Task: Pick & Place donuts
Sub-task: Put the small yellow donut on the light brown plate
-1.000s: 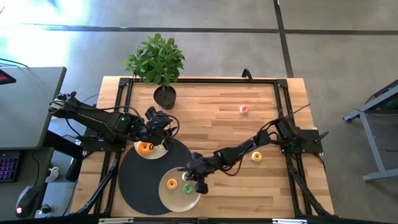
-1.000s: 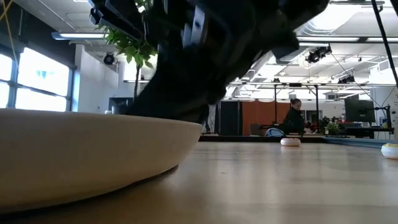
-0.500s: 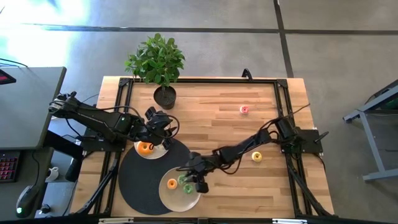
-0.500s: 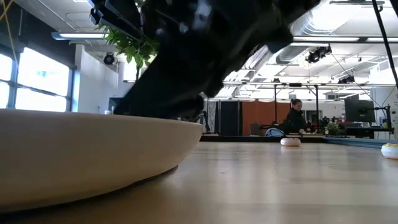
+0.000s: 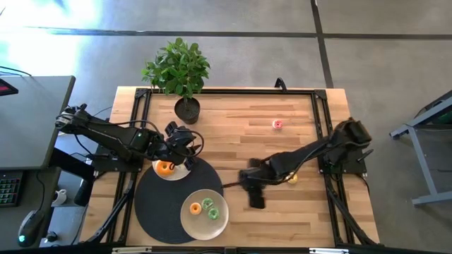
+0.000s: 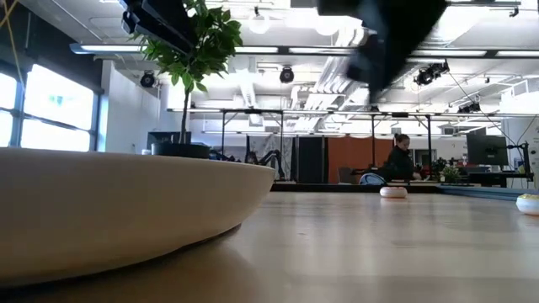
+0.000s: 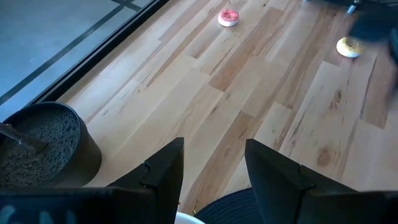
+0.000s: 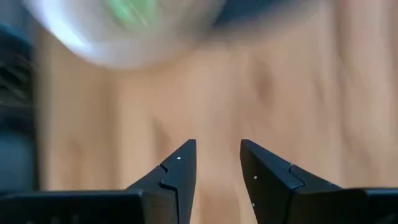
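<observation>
On the wooden worktop (image 5: pixel 240 141) a round black mat (image 5: pixel 159 204) lies at the near left, carrying two white plates. The nearer plate (image 5: pixel 221 220) holds an orange donut (image 5: pixel 195 208) and two green donuts; in the low view its pale rim (image 6: pixel 126 210) fills the left foreground. The smaller far plate (image 5: pixel 178 174), on the mat's far-left edge, holds one orange donut (image 5: pixel 164 168). Two more donuts lie loose on the bare wood: a pink donut (image 5: pixel 277 125) toward the far right, also seen in the left wrist view (image 7: pixel 228 17) and low view (image 6: pixel 393 192), and a yellow donut (image 5: pixel 291 178) at the right, partly under the right arm, visible too at (image 7: pixel 349 46) and at the right edge of the low view (image 6: pixel 530 202). The right claw (image 5: pixel 253 192) hangs over bare wood to the right of the near plate, its fingers (image 8: pixel 180 168) spread apart and holding nothing. The left claw (image 5: pixel 185 141) waits just beyond the far plate, near a potted plant (image 5: pixel 180 70) at the far left edge of the worktop; its fingers (image 7: pixel 165 171) are likewise parted and empty, with the dark pot (image 7: pixel 43 146) close by. A person (image 6: pixel 400 160) is in the room beyond.
</observation>
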Controlling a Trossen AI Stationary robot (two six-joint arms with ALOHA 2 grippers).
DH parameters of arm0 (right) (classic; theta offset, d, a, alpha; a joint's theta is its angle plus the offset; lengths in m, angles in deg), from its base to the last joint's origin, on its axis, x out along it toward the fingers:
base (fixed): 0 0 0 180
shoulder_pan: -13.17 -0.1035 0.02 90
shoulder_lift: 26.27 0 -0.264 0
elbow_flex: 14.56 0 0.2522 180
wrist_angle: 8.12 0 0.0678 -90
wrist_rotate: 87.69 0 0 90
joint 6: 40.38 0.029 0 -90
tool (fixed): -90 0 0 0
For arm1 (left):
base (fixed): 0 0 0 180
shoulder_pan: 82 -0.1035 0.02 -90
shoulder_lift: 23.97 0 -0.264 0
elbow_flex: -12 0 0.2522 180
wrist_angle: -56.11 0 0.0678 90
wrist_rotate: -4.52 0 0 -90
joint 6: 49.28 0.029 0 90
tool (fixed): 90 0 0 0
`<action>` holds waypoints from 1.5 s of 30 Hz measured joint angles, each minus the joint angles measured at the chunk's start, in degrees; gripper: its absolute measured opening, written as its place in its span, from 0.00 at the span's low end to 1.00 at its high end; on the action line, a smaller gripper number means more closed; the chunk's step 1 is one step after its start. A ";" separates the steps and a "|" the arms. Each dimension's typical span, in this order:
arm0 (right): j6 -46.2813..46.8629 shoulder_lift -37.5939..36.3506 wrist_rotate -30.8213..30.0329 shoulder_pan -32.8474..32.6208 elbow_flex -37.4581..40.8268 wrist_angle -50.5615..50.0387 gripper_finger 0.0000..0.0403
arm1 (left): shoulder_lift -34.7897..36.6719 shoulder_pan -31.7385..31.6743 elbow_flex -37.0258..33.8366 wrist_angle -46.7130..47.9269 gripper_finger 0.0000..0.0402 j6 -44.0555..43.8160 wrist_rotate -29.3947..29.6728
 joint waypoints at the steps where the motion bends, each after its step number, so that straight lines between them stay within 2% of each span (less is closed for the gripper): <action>1: 2.56 -1.07 -2.11 -0.44 0.57 -5.51 0.30 | 0.00 0.00 0.00 0.00 0.42 0.02 -0.02; 4: 13.63 -4.41 -6.05 -1.42 4.35 -17.95 0.30 | 0.00 0.00 0.00 0.08 0.42 0.00 -0.21; 7: 25.74 -8.63 -5.60 -2.63 11.42 -23.59 0.30 | 0.00 0.00 0.00 0.11 0.42 0.01 -0.43; 10: 34.69 -13.35 -2.17 -4.43 20.58 -22.36 0.30 | 0.00 0.00 0.00 0.10 0.42 0.00 -1.19; 13: 39.89 -17.70 0.53 -5.90 29.27 -18.92 0.30 | 0.00 0.00 0.00 0.07 0.42 0.00 -1.29; 16: 43.43 -21.32 -0.11 -6.12 36.34 -14.52 0.30 | 0.00 0.00 0.00 0.00 0.42 0.00 -1.26; 20: 45.91 -25.27 -2.13 -5.16 41.71 -9.93 0.30 | 0.00 0.00 0.00 -0.09 0.42 0.00 -1.22; 26: 46.14 -30.11 -2.50 -4.58 41.88 -9.81 0.30 | 0.00 0.00 0.00 -0.62 0.42 -0.02 -1.15; 32: 45.70 -32.92 -8.18 -4.62 39.35 -7.68 0.30 | 0.00 0.00 0.00 -0.86 0.42 -0.04 -1.06; 36: 44.39 -31.50 -7.53 -4.60 39.34 -5.83 0.30 | 0.00 0.00 0.00 -0.84 0.42 -0.04 -1.09; 45: 44.91 -23.25 -1.55 -5.78 39.35 -5.22 0.30 | 0.00 0.00 0.00 -0.49 0.42 -0.04 -1.29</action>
